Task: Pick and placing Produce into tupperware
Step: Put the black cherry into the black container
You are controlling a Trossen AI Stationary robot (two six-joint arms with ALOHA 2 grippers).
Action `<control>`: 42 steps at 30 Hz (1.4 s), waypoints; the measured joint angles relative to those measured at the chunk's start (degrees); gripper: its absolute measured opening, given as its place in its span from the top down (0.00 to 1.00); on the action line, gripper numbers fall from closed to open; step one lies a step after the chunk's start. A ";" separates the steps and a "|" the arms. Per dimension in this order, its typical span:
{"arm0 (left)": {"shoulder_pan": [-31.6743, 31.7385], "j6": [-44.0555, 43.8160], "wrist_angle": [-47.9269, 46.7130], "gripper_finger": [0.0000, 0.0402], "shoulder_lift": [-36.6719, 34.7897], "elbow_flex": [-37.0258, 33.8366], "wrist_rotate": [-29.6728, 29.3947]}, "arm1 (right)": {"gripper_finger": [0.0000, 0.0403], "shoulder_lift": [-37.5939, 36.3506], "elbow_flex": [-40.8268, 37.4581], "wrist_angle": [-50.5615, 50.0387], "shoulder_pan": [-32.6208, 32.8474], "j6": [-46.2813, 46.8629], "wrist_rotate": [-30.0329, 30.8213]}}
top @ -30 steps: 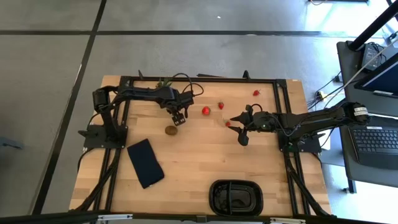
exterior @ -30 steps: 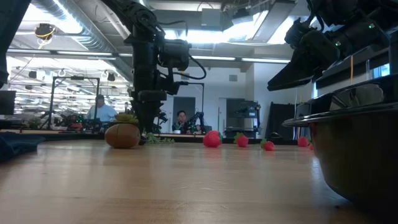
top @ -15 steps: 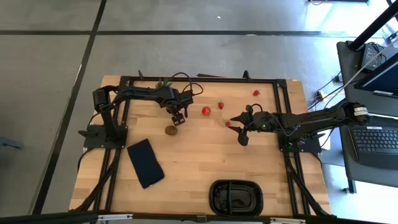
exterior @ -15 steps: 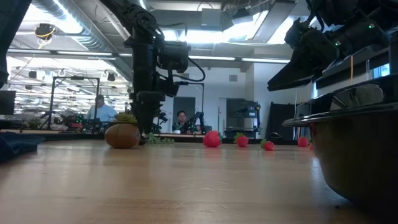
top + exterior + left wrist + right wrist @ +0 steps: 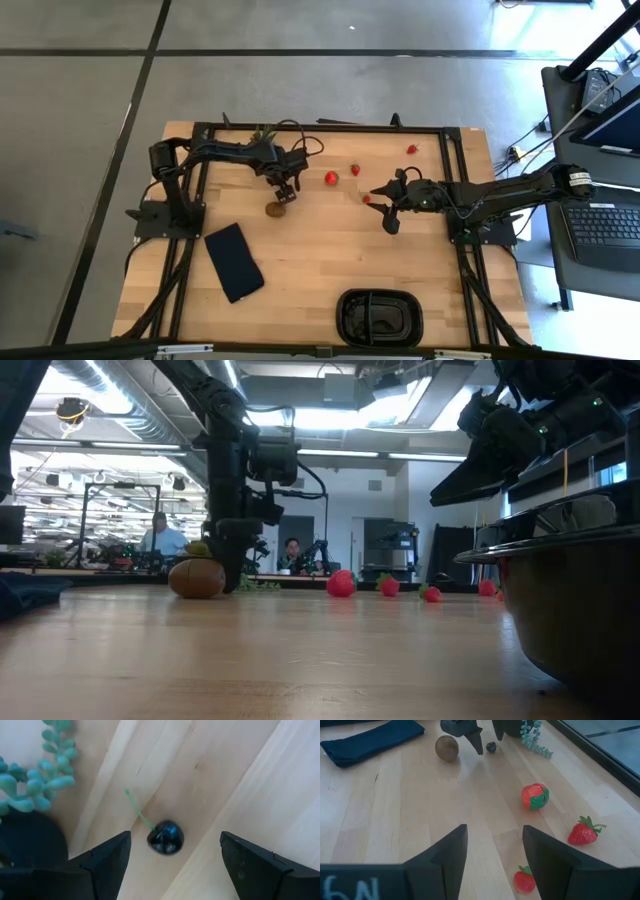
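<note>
My left gripper (image 5: 283, 188) is open and points down at the table beside the brown kiwi (image 5: 274, 209). In its wrist view a tiny dark berry (image 5: 165, 837) with a green stem lies on the wood between the open fingers, touching neither. My right gripper (image 5: 383, 207) is open and hangs above the table to the right, next to one strawberry (image 5: 367, 198). Two more red pieces (image 5: 331, 178) (image 5: 355, 170) lie between the arms, and another (image 5: 411, 149) lies toward the far edge. The black tupperware (image 5: 380, 317) sits at the near edge.
A spiky green potted plant (image 5: 264, 132) stands at the far edge just behind the left gripper, and its pot (image 5: 25, 840) shows close to the berry. A flat navy slab (image 5: 234, 262) lies near left. Bare wood stretches between the fruit and the tray.
My left gripper has moved a little lower toward the table, closer to the kiwi, and stayed open. The fruit and my right arm have not moved.
</note>
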 joint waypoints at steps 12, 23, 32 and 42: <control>2.74 -1.49 0.61 0.26 0.00 0.00 2.22 | 0.52 0.00 0.00 0.00 0.00 0.23 0.00; 3.37 -1.74 1.47 0.26 3.16 0.16 4.94 | 0.52 0.01 0.00 0.00 0.02 0.22 0.00; 3.37 -1.68 1.28 0.26 4.01 0.15 4.94 | 0.52 0.02 0.00 0.00 0.02 0.02 0.00; 3.31 -1.69 0.85 0.37 4.15 0.11 5.04 | 0.52 0.02 0.00 0.00 0.01 -0.04 0.00</control>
